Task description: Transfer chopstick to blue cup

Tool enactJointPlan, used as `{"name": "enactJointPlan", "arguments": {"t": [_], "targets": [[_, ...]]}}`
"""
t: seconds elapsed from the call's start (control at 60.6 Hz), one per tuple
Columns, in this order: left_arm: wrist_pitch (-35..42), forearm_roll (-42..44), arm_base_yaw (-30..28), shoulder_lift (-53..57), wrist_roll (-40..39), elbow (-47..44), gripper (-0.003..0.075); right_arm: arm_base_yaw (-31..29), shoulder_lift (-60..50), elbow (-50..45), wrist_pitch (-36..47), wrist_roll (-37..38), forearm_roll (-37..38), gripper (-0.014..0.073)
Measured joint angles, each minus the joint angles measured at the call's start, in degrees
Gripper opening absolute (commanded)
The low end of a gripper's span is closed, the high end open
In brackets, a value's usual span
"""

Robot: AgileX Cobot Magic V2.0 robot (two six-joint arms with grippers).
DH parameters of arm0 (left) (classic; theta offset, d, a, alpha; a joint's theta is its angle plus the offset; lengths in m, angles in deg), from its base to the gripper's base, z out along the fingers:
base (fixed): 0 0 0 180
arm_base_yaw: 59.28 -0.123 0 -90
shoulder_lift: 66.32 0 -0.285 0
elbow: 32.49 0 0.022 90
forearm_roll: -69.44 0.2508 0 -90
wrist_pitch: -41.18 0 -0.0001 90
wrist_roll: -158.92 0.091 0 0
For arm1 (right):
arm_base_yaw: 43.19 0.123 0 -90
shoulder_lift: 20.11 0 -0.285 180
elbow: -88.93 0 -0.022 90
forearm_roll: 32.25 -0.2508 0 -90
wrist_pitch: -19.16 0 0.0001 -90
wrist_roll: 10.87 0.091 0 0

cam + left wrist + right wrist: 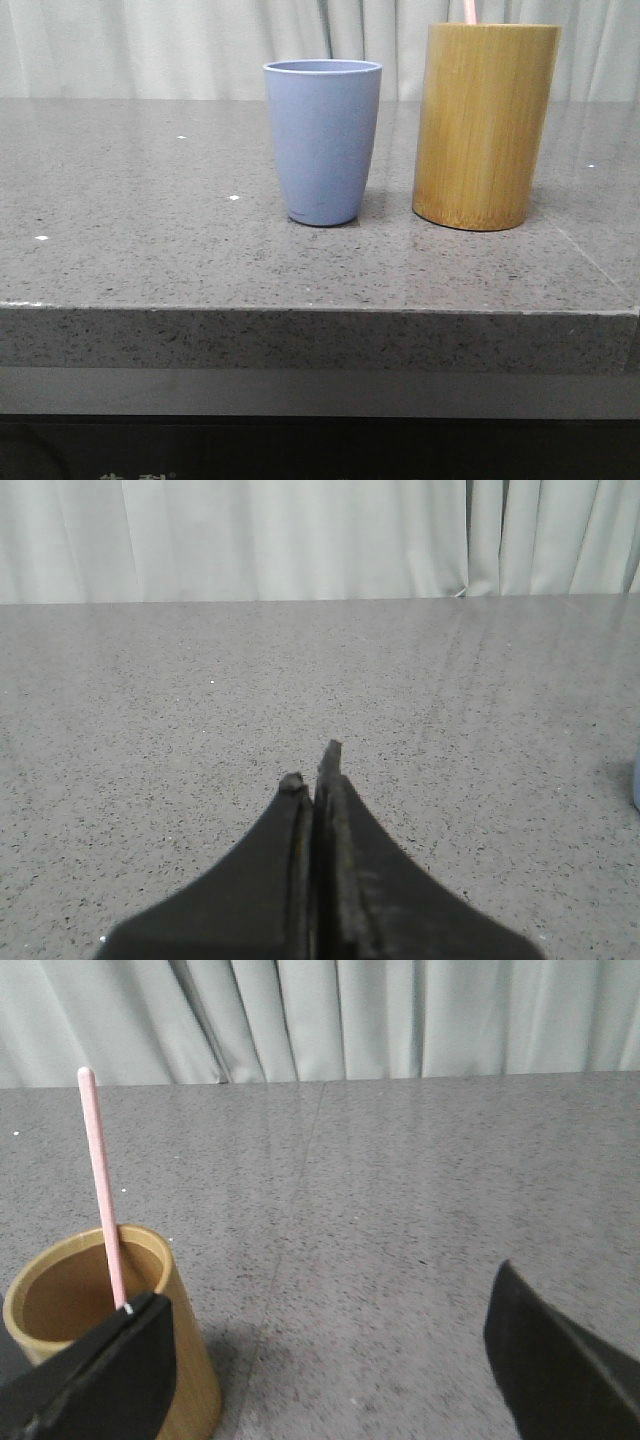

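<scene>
The blue cup stands upright at the middle of the grey stone table. To its right stands the taller bamboo cylinder, with a pale pink chopstick poking out of its top. In the right wrist view the chopstick leans in the bamboo cylinder. My right gripper is open and empty, one finger in front of the cylinder's rim. My left gripper is shut and empty over bare table. A sliver of the blue cup shows at the left wrist view's edge. Neither gripper shows in the front view.
The grey speckled stone table has its front edge close to the camera. Pale curtains hang behind the table.
</scene>
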Motion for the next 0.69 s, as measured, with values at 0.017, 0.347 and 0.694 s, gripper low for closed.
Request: {"name": "enactJointPlan", "arguments": {"t": [0.017,0.347,0.694], "targets": [[0.00,0.00,0.00,0.34,0.00,-0.19,-0.0019,0.36,0.75,0.11,0.54,0.00,0.00,0.0636],[0.31,0.00,0.00,1.71,0.00,-0.83,-0.0019,13.93,23.19,14.82,5.93,-0.70,0.00,0.0636],[0.35,0.00,0.00,1.85,0.00,-0.86,-0.0019,16.66,42.66,28.35,6.07,-0.83,-0.05,0.0568]]}}
